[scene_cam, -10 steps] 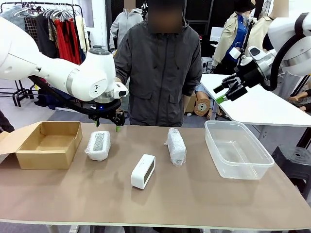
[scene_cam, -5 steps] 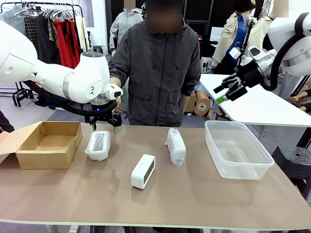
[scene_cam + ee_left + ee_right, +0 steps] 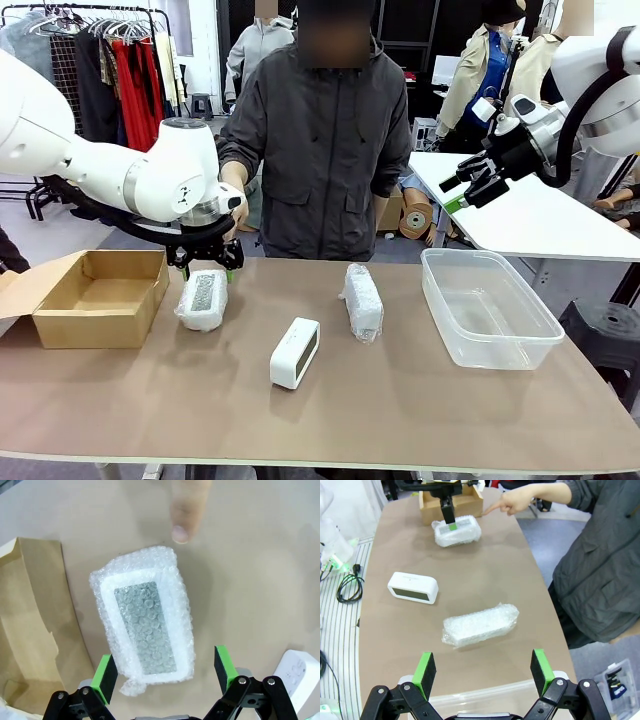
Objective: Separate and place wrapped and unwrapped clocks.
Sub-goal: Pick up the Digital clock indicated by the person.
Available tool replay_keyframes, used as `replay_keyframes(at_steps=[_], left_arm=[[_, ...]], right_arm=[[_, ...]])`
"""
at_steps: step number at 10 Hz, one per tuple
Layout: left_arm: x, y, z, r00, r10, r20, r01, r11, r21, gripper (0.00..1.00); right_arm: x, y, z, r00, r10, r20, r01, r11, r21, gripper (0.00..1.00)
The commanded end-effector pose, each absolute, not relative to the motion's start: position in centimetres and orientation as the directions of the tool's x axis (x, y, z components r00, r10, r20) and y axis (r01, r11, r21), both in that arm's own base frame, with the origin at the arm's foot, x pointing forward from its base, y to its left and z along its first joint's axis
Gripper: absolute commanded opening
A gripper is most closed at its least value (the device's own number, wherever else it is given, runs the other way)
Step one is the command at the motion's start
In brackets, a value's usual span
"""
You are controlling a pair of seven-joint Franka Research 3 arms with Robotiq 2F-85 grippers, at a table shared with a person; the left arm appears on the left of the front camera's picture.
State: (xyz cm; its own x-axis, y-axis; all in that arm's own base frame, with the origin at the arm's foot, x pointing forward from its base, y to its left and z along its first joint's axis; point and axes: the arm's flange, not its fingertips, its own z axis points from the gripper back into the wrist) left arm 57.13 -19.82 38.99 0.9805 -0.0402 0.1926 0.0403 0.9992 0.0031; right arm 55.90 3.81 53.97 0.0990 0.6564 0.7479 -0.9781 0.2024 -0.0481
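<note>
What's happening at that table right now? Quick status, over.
Left gripper open, over the wrapped clock nearest the cardboard box. Right gripper open, raised, holding nothing. Person's finger points beside that clock, close to the left gripper.

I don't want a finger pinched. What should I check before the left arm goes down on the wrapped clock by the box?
1. Left pincer open: ok.
2. Wrapped clock between its pads: ok, slightly skewed.
3. Person's finger clear of that clock: not ok, the fingertip is right by its far end.
4. Bare clock clear of the pads: ok.
5. Box open: ok.
6. Right pincer out of the way: ok, raised and open.
</note>
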Motion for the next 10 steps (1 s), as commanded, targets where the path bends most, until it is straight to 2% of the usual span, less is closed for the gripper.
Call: replay_keyframes(at_steps=[1, 10], left_arm=[[56.9, -19.3, 38.2, 0.978, -0.025, 0.209, 0.024, 1.000, 0.010, 1.00], [57.9, -18.7, 35.5, 0.977, -0.004, 0.211, 0.001, 1.000, 0.014, 1.00]], right_arm=[[55.9, 3.8, 54.1, 0.095, 0.657, 0.748, -0.978, 0.203, -0.054, 1.00], [55.9, 3.8, 54.1, 0.095, 0.657, 0.748, -0.978, 0.203, -0.054, 1.00]])
